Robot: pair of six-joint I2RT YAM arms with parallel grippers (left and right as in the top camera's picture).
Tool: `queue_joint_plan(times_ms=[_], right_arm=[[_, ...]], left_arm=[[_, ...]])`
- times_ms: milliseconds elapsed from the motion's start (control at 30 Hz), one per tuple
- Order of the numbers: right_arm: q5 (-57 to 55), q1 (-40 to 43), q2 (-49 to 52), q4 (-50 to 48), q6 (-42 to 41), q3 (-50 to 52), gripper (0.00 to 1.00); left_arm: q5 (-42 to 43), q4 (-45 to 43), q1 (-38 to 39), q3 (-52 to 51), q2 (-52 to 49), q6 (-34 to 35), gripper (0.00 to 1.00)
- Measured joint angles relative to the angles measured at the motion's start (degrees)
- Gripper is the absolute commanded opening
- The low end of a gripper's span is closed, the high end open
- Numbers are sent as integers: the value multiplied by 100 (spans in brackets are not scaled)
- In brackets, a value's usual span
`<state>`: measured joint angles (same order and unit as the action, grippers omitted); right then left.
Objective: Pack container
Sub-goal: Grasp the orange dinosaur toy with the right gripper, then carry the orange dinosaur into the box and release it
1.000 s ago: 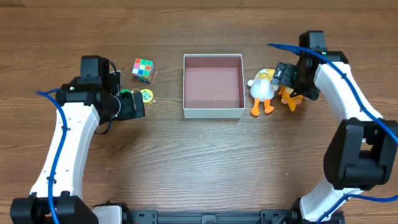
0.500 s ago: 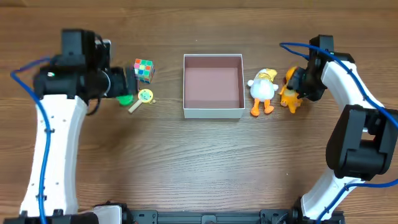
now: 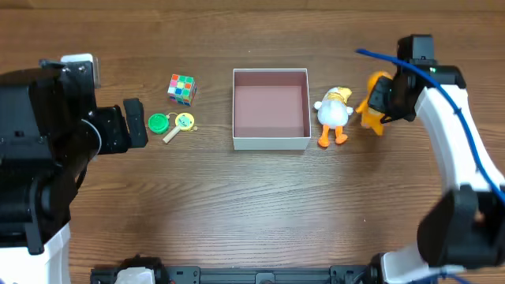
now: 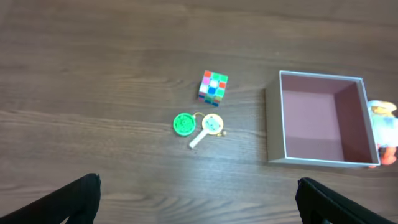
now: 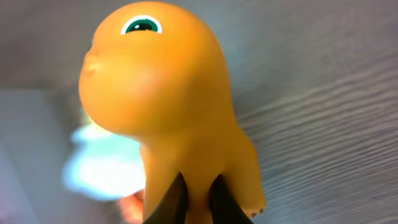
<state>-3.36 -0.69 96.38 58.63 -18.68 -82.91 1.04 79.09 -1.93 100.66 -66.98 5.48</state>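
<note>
The orange toy [image 5: 161, 106] could slip and fall. The right gripper [image 5: 198, 200] pinches it around the middle of its body, and the big round head sits far from the fingers. If the arm swings fast, the toy may tip or drop out. It could also bump the white duck toy [image 3: 333, 113], which stands on the desk [image 3: 260, 205] between the orange toy and the container [image 3: 270, 143], just beside the container's right wall. A knock could push the duck over or shove the thin box away. The container sits in the middle of the desk, open on top, with nothing in it. The right arm [image 3: 461, 134] comes from the near right, goes up the right side and bends in toward the duck. The left arm [image 3: 47, 150] is on the left, raised high, close to the overhead camera, with its wrist looking down at the desk. The left gripper [image 4: 199, 208] is spread wide and holds nothing. Left of the container lie a colour cube [image 3: 181, 88], a green disc [image 3: 158, 123] and a yellow round toy [image 3: 183, 122].
</note>
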Motion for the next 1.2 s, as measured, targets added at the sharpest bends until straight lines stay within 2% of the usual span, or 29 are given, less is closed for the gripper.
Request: queue_joint_plan(times_ms=[167,333,500,667,700,733,767,933,1100,1200], right_arm=[[116,-1506,-1054,-107,-417,-2,4],[-13,-2977,-975,-968,-911,0,4],[-245,-3268,-76,-1641,-1165,-2,4],[232,-3268,1110,-2286,-1246,0,4],[332,-3268,1231,-2396,-1261,2,8],[400,-3270,1300,-2474,-1268,2,28],[459,-3276,1355,-2531,-1268,2,41],[603,-3316,1373,-2476,-1222,0,62],[411,-3348,1204,-1897,-1084,0,61],[98,-3346,750,-1432,-1078,0,61]], left_arm=[[-70,9,0,0,186,7,100],[-92,37,0,0,719,7,100],[-92,280,0,15,901,7,100],[-92,380,0,15,813,7,100],[-92,382,0,15,809,7,100],[-92,385,0,15,809,7,100],[-92,387,0,15,809,7,100],[-92,385,0,15,809,7,100],[-92,389,0,15,809,7,100],[-92,389,0,15,809,7,100]])
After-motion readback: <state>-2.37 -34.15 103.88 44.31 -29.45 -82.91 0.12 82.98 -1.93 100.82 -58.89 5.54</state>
